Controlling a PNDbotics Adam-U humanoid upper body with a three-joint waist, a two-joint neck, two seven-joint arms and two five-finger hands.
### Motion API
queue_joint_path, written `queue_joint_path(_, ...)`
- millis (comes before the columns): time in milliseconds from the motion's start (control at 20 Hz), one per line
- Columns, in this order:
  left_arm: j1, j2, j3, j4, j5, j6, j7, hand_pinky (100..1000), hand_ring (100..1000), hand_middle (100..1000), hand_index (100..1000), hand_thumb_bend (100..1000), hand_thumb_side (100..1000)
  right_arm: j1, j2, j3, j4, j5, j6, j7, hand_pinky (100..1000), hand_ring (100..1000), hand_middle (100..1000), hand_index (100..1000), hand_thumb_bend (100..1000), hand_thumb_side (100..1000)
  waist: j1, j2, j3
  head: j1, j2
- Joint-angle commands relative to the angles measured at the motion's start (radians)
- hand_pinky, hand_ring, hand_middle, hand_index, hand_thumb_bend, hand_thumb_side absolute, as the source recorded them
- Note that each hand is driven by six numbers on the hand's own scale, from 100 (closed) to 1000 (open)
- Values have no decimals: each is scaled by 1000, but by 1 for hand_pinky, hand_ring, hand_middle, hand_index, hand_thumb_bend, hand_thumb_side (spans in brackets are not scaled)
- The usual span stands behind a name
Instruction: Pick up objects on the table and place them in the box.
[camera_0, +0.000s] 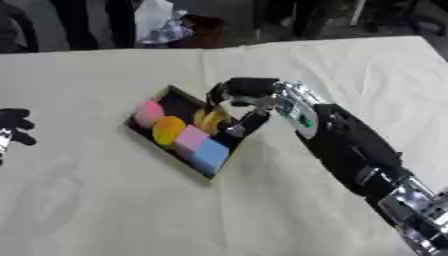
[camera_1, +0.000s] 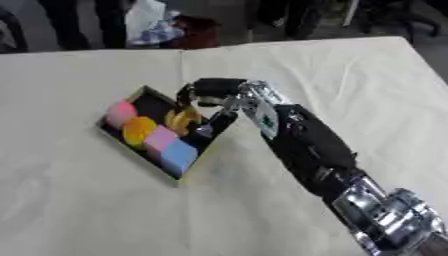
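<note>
The right hand (camera_0: 234, 102) is positioned over the far side of the box (camera_0: 147, 134), with its fingers curled round a yellow piece (camera_0: 210, 120) that sits inside the box rim (whether the piece already rests on the box floor cannot be determined). The left hand (camera_0: 12, 126) shows at the left edge of the left eye view, held above the worktop (camera_0: 105, 200); its fingers appear relaxed and hold nothing.

Box contents, in a row along the near wall:
- a pink round piece (camera_0: 148, 113) at the far-left end;
- an orange round piece (camera_0: 168, 131) beside it;
- a pink block (camera_0: 192, 139) next;
- a blue block (camera_0: 210, 154) at the near corner.

Progress, as a judgement: the task looks close to complete. Four pieces lie in the box, and the yellow piece is in hand at its place. No loose pieces show on the cloth-covered worktop in either view. What appears to remain is the release of the yellow piece and the lifting of the right hand clear of the box.

Markings: no brand, label or writing can be read on the box, the pieces or the arm.
</note>
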Motion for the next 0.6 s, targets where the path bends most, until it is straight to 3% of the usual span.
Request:
queue_joint_path(50,-5,6,4,-14,-3,-1,-1,751,547,587,743,100,779,-12,13,8,-7,26,-30,40,794,809,645,772,100,129,1,-17,0,2,-10)
queue_joint_path(200,-6,5,4,-14,-3,-1,-2,751,547,587,743,100,780,-10,20,11,-11,36,-45,62,807,832,739,881,101,274,0,-17,1,3,-10)
queue_joint_path(400,-4,5,5,-13,-3,0,-2,750,547,588,743,100,781,-19,11,8,-21,41,-53,85,832,870,850,963,192,377,-1,-18,1,4,-13)
queue_joint_path(600,-3,5,5,-13,-4,0,-2,753,547,588,743,100,783,-36,-15,-9,-29,40,-42,112,853,900,919,990,258,426,-4,-19,0,6,-14)
